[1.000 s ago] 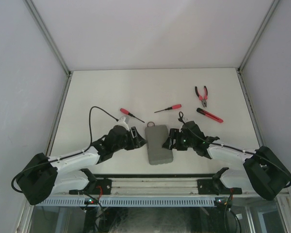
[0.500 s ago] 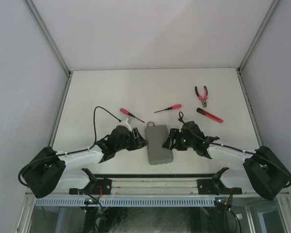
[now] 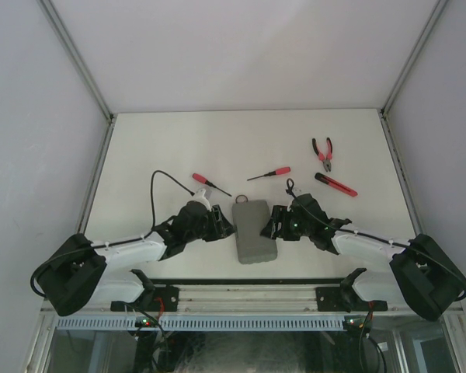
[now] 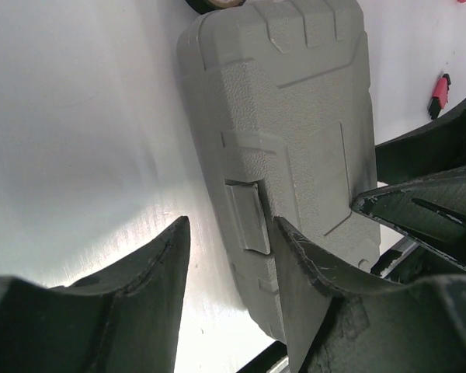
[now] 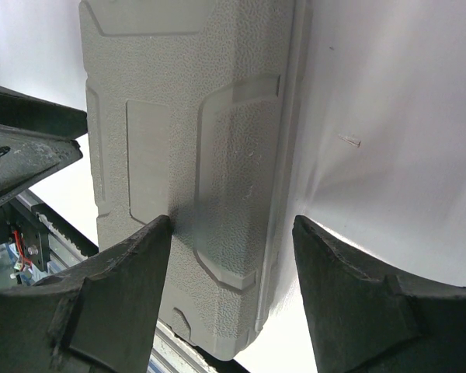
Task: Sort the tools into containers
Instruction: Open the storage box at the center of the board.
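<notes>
Top external: the grey case lies shut and flat on the table, near the front edge, between my two arms. Nothing is sorted yet. Every tool I can see is out on the table: one red-handled screwdriver just beyond the left arm, a second red-handled screwdriver beyond the case, the red-handled pliers far right, and the slim red-black stick tool just nearer than the pliers. The black ring sits right at the case's far end. I can't find the comb-like piece.

The left gripper is on the case's left long side. In the left wrist view its jaws are apart and straddle that edge, with the latch in the gap between them. One finger is over the lid and the other is over bare table. It is clamping nothing that I can see.

The right gripper mirrors it on the right long side. Its jaws are spread across the edge and it is holding nothing.

My read is that I'm at the very first step, getting the case open. Popping the latch, lifting the lid and placing each tool are all left to do.
</notes>
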Controlling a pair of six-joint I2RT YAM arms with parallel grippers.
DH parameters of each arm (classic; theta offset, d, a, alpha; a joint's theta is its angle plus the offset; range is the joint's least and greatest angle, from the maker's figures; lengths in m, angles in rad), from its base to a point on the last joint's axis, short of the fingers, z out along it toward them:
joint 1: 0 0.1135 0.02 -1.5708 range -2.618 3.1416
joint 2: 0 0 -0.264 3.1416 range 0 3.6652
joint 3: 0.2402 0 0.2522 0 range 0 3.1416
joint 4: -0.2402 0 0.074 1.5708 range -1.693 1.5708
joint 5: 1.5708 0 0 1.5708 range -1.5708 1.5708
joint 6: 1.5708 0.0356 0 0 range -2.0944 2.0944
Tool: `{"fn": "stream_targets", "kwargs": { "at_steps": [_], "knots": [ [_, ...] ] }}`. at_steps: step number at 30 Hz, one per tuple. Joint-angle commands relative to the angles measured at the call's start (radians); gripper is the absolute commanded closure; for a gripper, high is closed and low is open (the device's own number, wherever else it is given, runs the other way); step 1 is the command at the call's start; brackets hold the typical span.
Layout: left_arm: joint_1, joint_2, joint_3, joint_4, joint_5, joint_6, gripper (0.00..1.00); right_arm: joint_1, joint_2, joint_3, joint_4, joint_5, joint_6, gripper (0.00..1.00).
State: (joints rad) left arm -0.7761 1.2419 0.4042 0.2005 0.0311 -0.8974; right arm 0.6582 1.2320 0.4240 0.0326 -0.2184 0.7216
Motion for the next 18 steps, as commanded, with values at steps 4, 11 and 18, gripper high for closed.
{"fn": "stream_targets", "kwargs": {
  "at_steps": [4, 11, 18],
  "knots": [
    [0.006, 0.017, 0.001, 0.003, 0.013, 0.006, 0.51, 0.006, -0.014, 0.029, 0.002, 0.024, 0.001, 0.37],
    [0.006, 0.009, 0.019, -0.055, 0.0, 0.017, 0.52, 0.007, -0.007, 0.031, -0.002, 0.03, 0.001, 0.37],
    [0.006, 0.013, 0.04, -0.096, -0.012, 0.035, 0.53, 0.007, 0.008, 0.03, 0.007, 0.018, 0.005, 0.37]
  ]
}}
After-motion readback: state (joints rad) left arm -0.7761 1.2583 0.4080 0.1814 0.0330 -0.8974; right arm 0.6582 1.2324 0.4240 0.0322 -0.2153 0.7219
